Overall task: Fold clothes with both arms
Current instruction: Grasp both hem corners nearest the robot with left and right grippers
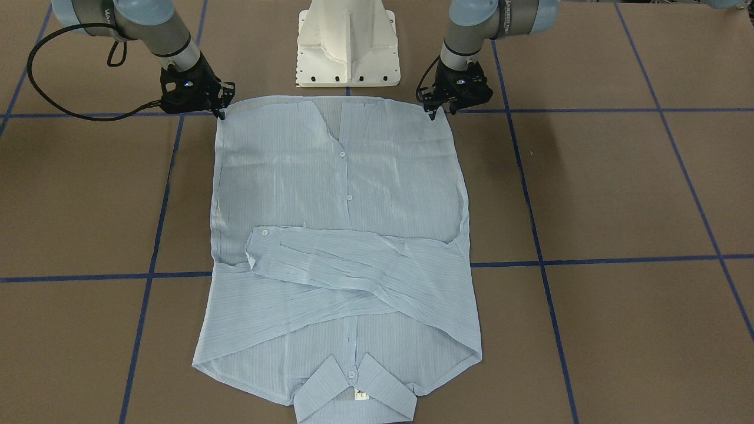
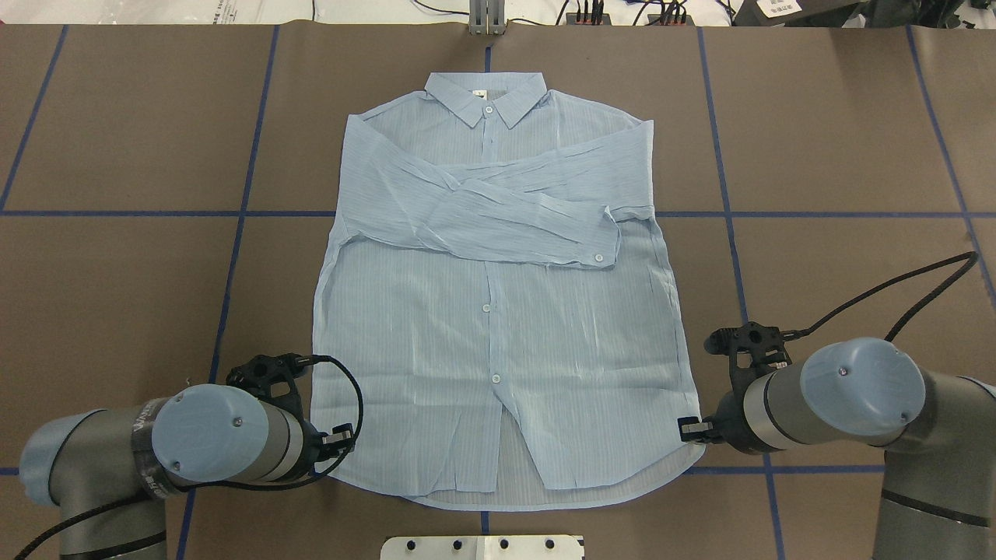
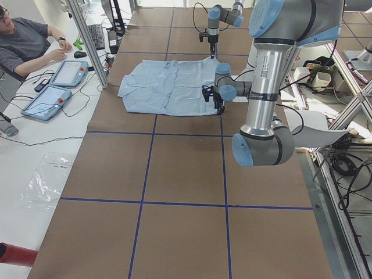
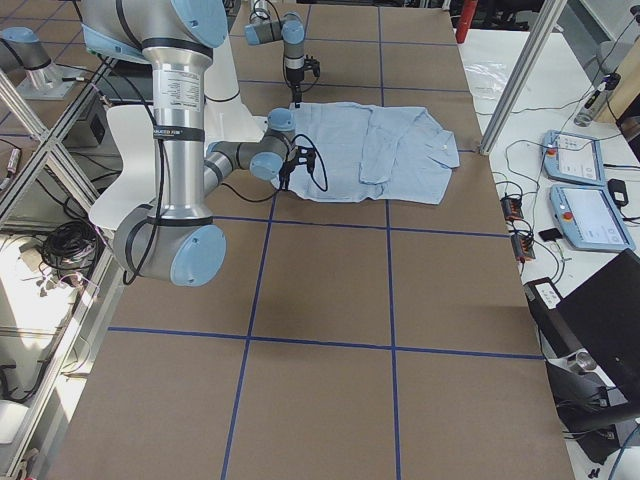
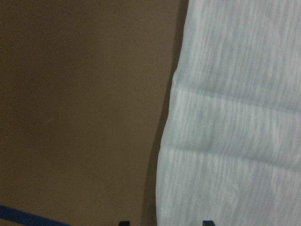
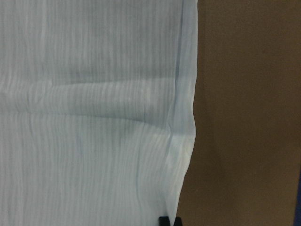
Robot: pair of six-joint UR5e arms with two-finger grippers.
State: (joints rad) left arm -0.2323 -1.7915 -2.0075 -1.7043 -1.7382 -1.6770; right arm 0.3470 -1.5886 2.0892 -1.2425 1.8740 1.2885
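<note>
Straddling the side edge of the shirt (image 5: 235, 117) near its hem, the left end effector (image 5: 164, 222) stands about half open. Its two fingertips (image 5: 123, 223) show at the bottom of the left wrist view, one over the bare brown desk (image 5: 70, 94) and the other over cloth, with the edge running between them. It has hold of nothing.

The right end effector (image 6: 170, 220) sits at the opposite hem corner. Two small dark tips show close together in its wrist view, right on the cloth's edge, so its fingers appear drawn together on the edge of the shirt.

Between the two end effectors the hem lies flat on the desk, and the front panels part slightly below the lowest button (image 2: 496, 378). Just behind them, the white pedestal (image 1: 347, 47) stands close to the hem.

Further out, the buttoned front runs up the middle of the garment, which lies front side up. Beyond that, both long sleeves (image 2: 498, 214) are folded across the chest and cross one another. The upper sleeve ends in a buttoned cuff (image 2: 599, 253) on the right end effector's side.

Farthest from both end effectors, the collar (image 2: 486, 97) lies flat and buttoned, with a small label inside. Blue tape lines (image 2: 233, 257) cross the desk around the shirt. Past the collar end, a person (image 3: 26, 40) sits at a white side table with two tablets (image 3: 58, 84).
</note>
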